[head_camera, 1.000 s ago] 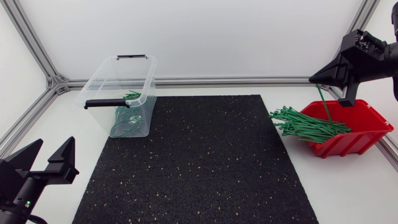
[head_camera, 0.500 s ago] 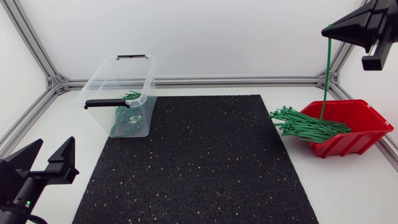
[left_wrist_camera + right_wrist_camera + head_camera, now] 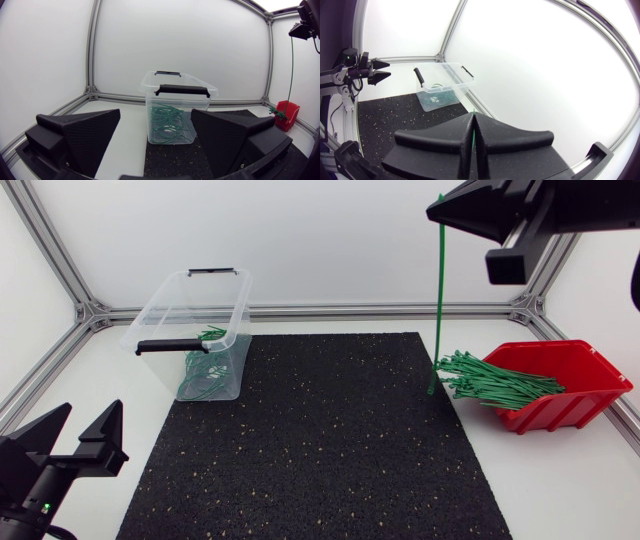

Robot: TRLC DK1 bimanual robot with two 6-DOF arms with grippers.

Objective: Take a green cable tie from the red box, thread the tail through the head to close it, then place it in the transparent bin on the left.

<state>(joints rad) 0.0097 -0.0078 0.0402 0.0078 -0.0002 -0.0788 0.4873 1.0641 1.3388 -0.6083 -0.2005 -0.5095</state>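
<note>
Currently right gripper (image 3: 440,208) clamped on the top end of one green cable tie (image 3: 436,300), which hangs straight down, lower tip beside the bundle of ties (image 3: 490,385) spilling from the red box (image 3: 572,410). Low at near-left, the left gripper (image 3: 88,420), fingers apart and empty, faces the transparent bin (image 3: 160,320).

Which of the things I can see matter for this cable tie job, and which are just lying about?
Job: green cable tie hanging from the shut right gripper; red box with spare ties; transparent bin; open left gripper, probably needed for threading.
Lying about: black mat; looped ties in the bin, seemingly finished.
</note>
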